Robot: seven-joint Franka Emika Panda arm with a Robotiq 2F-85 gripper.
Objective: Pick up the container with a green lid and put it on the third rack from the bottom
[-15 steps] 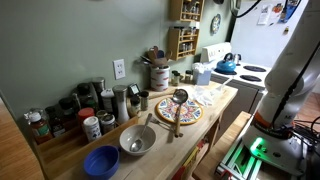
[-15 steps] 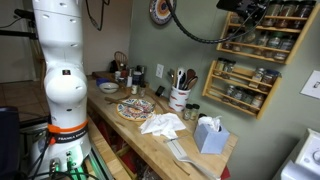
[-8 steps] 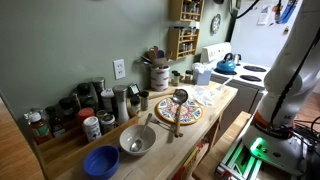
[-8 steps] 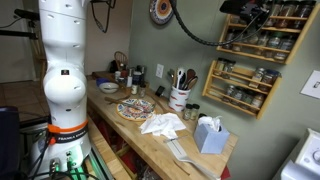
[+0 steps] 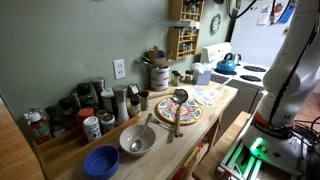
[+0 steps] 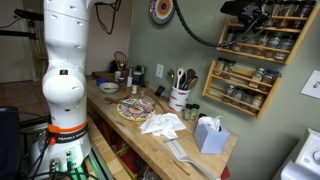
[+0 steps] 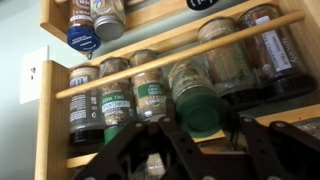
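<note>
Labelled spice jars (image 7: pixel 118 98) crowd the wooden rack (image 7: pixel 50 115) behind its rail. The green-lidded jar (image 7: pixel 200 108) tilts outward, just above the gripper (image 7: pixel 195 142). I can't tell whether the fingers grip it.

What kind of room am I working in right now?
Most likely a home kitchen: a white stove with a blue kettle stands at the end of a wooden counter, and a wooden spice rack lined with small jars hangs on the wall.

The container with a green lid (image 7: pixel 200 108) sits mid-frame, tilted with its lid toward the camera, among upright jars behind a rail of the brown wooden rack (image 7: pixel 47 120).
</note>
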